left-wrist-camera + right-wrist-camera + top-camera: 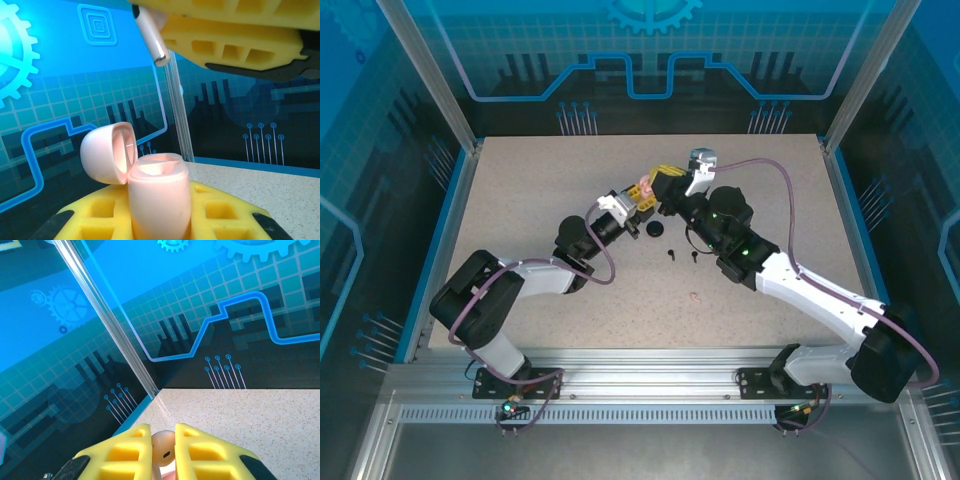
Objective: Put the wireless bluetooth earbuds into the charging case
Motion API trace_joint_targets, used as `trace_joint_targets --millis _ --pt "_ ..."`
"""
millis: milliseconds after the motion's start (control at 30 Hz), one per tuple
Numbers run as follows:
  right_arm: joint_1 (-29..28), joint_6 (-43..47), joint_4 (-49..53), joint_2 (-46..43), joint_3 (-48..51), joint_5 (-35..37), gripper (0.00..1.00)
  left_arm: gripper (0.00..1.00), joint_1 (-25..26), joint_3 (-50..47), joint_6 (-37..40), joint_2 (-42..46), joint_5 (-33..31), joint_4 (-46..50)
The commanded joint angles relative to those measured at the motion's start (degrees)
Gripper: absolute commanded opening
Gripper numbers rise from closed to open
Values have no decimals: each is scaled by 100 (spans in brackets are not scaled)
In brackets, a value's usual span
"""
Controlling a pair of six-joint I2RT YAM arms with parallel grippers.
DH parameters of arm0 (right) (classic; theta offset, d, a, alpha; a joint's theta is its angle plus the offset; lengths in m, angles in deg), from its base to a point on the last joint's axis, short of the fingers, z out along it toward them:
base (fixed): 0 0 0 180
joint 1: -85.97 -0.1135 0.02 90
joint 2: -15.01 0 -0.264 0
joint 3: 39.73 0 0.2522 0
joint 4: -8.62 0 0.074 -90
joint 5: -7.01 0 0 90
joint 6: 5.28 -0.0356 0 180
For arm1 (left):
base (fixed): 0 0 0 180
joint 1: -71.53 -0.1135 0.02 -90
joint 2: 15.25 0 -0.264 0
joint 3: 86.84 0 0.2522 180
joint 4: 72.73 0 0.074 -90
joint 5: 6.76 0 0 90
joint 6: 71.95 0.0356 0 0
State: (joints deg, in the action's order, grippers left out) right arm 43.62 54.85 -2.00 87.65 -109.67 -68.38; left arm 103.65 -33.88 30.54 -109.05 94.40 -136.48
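My left gripper (160, 222) is shut on an upright pale pink charging case (159, 192), whose lid (105, 155) hangs open to the left. Just above the case, the right gripper's yellow fingers (225, 30) pinch a pale pink earbud (152, 35), stem pointing down toward the open case. In the right wrist view, my right gripper (163, 436) is shut on that earbud's rounded head (164, 449). From the top, the two grippers (638, 197) (663, 190) meet above the middle of the table.
A black case (654, 230) and two black earbuds (672, 252) (692, 255) lie on the table just in front of the grippers. A pale pink earbud (694, 296) lies nearer. A lilac cable runs behind the right gripper.
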Motion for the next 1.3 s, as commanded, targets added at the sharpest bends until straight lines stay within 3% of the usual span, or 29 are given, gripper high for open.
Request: trace_joint_targets --millis 0,1267 --pt "-43 78 -244 72 109 169 13 0 50 127 124 94 -6 -267" --pt "53 -182 -436 -14 972 -23 9 0 101 156 82 345 -92 -265"
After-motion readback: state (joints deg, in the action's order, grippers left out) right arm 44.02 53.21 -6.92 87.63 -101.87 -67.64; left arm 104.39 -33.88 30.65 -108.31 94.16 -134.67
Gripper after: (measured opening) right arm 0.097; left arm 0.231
